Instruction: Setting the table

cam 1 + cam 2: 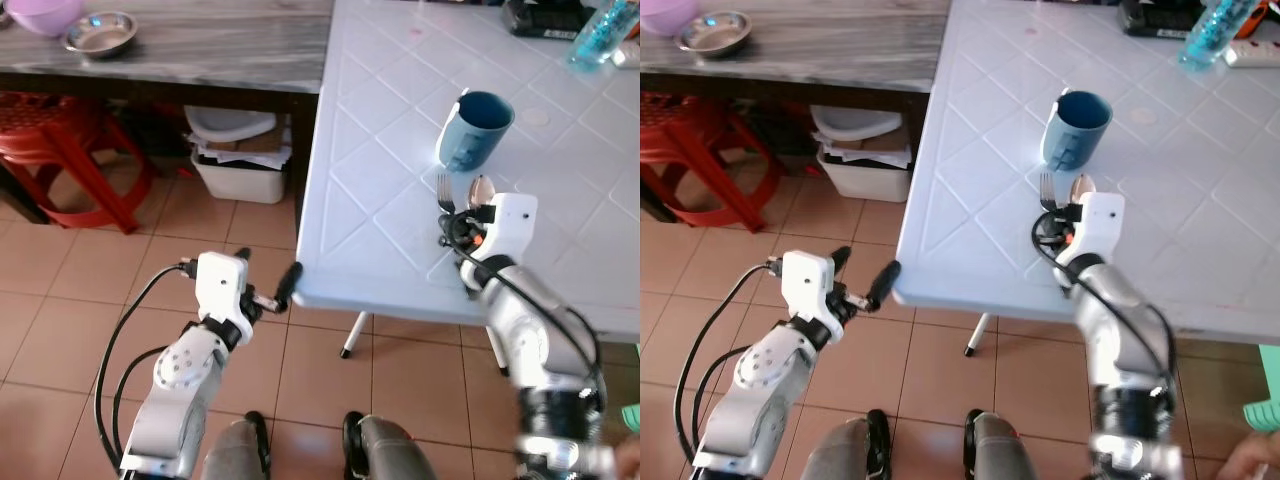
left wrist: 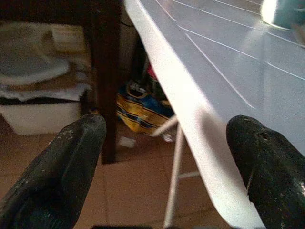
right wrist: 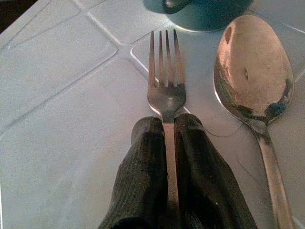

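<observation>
Right wrist view gives us the clearest look: our right gripper [image 3: 167, 125] has its two black fingers pressed tight on the handle of a fork [image 3: 165, 78], tines pointing at the blue mug [image 1: 474, 130]. A spoon [image 3: 255, 78] lies just beside the fork on the white table [image 1: 380, 180], near its front edge. Our left gripper [image 1: 265, 285] hangs spread wide and empty just off the table's front corner, above the tiled floor [image 1: 60, 320]. A steel bowl [image 1: 101, 34] sits on the grey worktop [image 1: 220, 40]
</observation>
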{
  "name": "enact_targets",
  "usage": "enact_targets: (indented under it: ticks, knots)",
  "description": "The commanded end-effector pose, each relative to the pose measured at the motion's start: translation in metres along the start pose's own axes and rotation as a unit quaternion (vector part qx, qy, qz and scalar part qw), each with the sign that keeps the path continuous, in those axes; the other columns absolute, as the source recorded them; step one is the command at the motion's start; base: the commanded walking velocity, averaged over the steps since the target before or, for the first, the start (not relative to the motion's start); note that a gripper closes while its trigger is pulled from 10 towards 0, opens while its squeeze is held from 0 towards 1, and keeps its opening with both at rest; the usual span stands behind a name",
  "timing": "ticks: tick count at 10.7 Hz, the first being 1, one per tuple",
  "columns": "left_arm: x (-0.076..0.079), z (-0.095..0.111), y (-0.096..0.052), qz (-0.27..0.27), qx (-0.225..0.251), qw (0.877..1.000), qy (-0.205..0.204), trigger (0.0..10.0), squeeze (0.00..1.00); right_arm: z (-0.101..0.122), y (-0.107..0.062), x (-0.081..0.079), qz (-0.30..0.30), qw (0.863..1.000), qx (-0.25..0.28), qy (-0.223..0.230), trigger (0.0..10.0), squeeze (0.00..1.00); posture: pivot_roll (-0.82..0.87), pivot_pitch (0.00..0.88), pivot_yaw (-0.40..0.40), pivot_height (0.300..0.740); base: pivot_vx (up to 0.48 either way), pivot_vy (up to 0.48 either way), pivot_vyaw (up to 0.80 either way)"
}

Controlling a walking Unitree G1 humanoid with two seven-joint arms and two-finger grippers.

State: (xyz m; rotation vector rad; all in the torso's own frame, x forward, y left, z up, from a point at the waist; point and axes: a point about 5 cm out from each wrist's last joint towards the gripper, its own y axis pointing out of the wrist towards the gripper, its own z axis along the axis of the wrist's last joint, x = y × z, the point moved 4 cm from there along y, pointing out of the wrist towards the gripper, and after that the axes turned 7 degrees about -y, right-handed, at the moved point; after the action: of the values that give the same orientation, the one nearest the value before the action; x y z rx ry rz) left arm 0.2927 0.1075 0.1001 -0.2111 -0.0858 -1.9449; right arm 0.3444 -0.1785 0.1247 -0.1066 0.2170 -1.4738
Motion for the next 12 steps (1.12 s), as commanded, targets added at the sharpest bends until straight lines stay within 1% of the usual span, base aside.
enact_targets:
  ticks: [1, 2, 3, 4, 5, 6, 7, 8, 9, 10, 11, 12]
  knots:
    - [-0.011, -0.008, -0.003, 0.029, -0.014, 0.999, 0.008, 10.0, 0.0, -0.038, -0.003, -0.012, 0.012, 0.997, -0.077, 0.029, 0.0, 0.0, -0.07, 0.203, 0.015, 0.74, 0.0, 0.48, 0.0]
    - [-0.015, -0.007, -0.002, 0.046, -0.01, 0.999, 0.009, 10.0, 0.0, -0.035, -0.004, -0.021, 0.013, 0.997, -0.068, 0.039, 0.0, 0.0, -0.08, 0.197, 0.012, 0.74, 0.0, 0.48, 0.0]
    - [-0.018, -0.005, 0.0, 0.06, -0.003, 0.998, 0.011, 10.0, 0.0, -0.036, -0.005, -0.026, 0.012, 0.997, -0.069, 0.042, 0.0, 0.0, -0.08, 0.194, 0.01, 0.74, 0.0, 0.48, 0.0]
    - [-0.02, -0.003, 0.002, 0.071, 0.006, 0.997, 0.016, 10.0, 0.0, -0.037, -0.005, -0.03, 0.011, 0.996, -0.071, 0.042, 0.0, 0.0, -0.08, 0.192, 0.009, 0.74, 0.0, 0.48, 0.0]
    - [-0.025, 0.002, 0.005, 0.095, 0.021, 0.995, 0.019, 10.0, 0.0, -0.037, -0.005, -0.031, 0.008, 0.996, -0.072, 0.042, 0.0, 0.0, -0.08, 0.188, 0.01, 0.74, 0.0, 0.48, 0.0]
    - [-0.03, 0.006, 0.008, 0.118, 0.034, 0.992, 0.017, 10.0, 0.0, -0.036, -0.005, -0.032, 0.008, 0.997, -0.068, 0.034, 2.5, 0.0, -0.09, 0.187, 0.008, 0.74, 0.0, 0.48, 0.0]
    - [-0.03, 0.008, 0.009, 0.124, 0.042, 0.991, 0.019, 10.0, 0.0, -0.033, -0.005, -0.032, 0.007, 0.998, -0.062, 0.019, 10.0, 0.0, -0.09, 0.186, 0.009, 0.74, 0.0, 0.48, 0.0]
    - [-0.03, 0.01, 0.011, 0.127, 0.049, 0.99, 0.019, 10.0, 0.0, -0.03, -0.005, -0.027, -0.007, 0.999, -0.054, -0.002, 10.0, 0.0, -0.09, 0.183, 0.007, 0.74, 0.0, 0.48, 0.0]
    - [-0.035, 0.017, 0.012, 0.154, 0.067, 0.985, 0.036, 10.0, 0.0, -0.022, -0.004, -0.024, -0.013, 0.999, -0.031, -0.042, 10.0, 0.0, -0.1, 0.18, 0.006, 0.74, 0.0, 0.48, 0.0]
    - [-0.038, 0.023, 0.014, 0.166, 0.083, 0.982, 0.048, 10.0, 0.0, -0.017, -0.004, -0.026, -0.003, 0.995, -0.016, -0.093, 10.0, 0.0, -0.1, 0.181, 0.006, 0.74, 0.0, 0.48, 0.0]
    - [-0.038, 0.028, 0.015, 0.164, 0.093, 0.981, 0.051, 10.0, 0.0, -0.013, -0.005, -0.027, 0.0, 0.995, -0.004, -0.105, 10.0, 0.0, -0.1, 0.181, 0.006, 0.74, 0.0, 0.476, 0.0]
    - [-0.034, 0.029, 0.016, 0.156, 0.097, 0.982, 0.041, 10.0, 0.0, -0.009, -0.007, -0.029, -0.002, 0.994, 0.013, -0.112, 10.0, 0.0, -0.1, 0.181, 0.006, 0.74, 0.0, 0.431, 0.0]
